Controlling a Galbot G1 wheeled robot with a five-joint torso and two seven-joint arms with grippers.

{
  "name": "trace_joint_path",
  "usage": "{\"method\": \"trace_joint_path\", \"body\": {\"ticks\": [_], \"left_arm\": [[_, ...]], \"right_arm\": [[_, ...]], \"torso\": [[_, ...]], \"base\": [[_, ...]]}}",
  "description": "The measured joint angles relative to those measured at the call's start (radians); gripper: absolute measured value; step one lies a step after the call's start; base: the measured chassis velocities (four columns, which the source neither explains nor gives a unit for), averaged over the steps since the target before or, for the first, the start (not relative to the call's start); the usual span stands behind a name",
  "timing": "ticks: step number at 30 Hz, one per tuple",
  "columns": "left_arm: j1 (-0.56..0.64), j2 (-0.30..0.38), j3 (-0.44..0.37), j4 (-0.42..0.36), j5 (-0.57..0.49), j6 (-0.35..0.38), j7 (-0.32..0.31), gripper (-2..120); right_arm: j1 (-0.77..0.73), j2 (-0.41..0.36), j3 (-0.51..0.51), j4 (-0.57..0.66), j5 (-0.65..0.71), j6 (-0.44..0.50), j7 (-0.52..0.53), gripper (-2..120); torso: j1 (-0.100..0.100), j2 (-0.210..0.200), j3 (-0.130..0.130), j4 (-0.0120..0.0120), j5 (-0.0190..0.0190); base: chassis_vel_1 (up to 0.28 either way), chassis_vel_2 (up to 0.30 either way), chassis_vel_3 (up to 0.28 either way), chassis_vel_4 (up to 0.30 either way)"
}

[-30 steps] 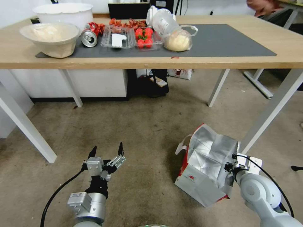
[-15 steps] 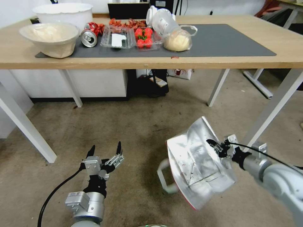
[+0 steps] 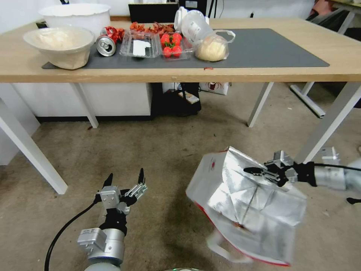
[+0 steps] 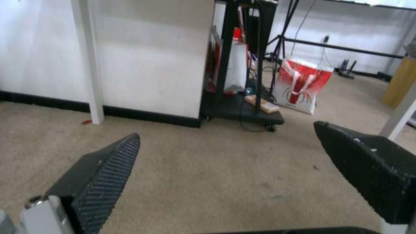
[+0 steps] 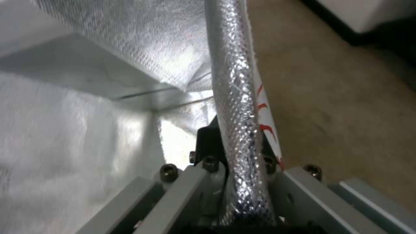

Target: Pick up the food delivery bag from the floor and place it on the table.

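The food delivery bag (image 3: 246,205) was held off the floor (image 3: 161,158) by its foil rim, pinched in the right gripper (image 3: 251,171), near the table (image 3: 195,73). The left gripper (image 3: 125,178) was kept wide open, low at left.

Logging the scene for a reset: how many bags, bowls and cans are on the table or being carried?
Bags: 2, white foil-lined delivery bag in shut right end effector, clear bun bag.
Bowls: 2, white bowl, lined bowl.
Cans: 1, silver can.
Total: 5.

Both arms are silver-grey metal cylinders, each with a thin black cable. The left gripper (image 3: 125,180) has black fingers (image 4: 104,175) with dotted pads. The right gripper (image 3: 259,172) has a grey frame with dark screws (image 5: 211,160).
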Motion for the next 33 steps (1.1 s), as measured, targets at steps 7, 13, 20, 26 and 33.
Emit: {"method": "trace_joint_path", "body": {"ticks": [7,13,20,26,33], "left_arm": [[0.0,-0.001,-0.001,-0.005,-0.001,0.006,-0.003,100],[0.002,-0.002,-0.002,-0.013,-0.001,0.01,-0.004,100],[0.003,-0.006,-0.002,-0.015,0.0,0.01,-0.011,100],[0.001,-0.006,-0.002,-0.015,-0.002,0.009,-0.022,100],[0.001,-0.005,-0.001,-0.015,-0.005,0.009,-0.032,100]], "right_arm": [[0.039,0.016,-0.024,-0.004,0.012,-0.008,-0.073,0],[0.073,0.03,-0.057,-0.003,0.012,-0.027,-0.109,0],[0.109,0.029,-0.089,-0.005,0.023,-0.038,-0.114,0],[0.105,0.032,-0.091,-0.003,0.022,-0.039,-0.116,0],[0.093,0.036,-0.085,0.002,0.019,-0.039,-0.115,0]], "torso": [[0.0,0.0,0.0,0.0,0.0001],[0.0,0.0,0.0,0.0,0.0],[0.0,0.0,0.0,0.0001,-0.0001],[0.0,0.0,0.0,0.0,-0.0001],[0.0,0.0,0.0,0.0,0.0]], "base": [[0.0,0.0,0.0,0.0],[0.0,0.0,0.0,0.0],[0.0,0.0,0.0,0.0],[0.0,0.0,0.0,0.0],[0.0,0.0,0.0,0.0]]}}
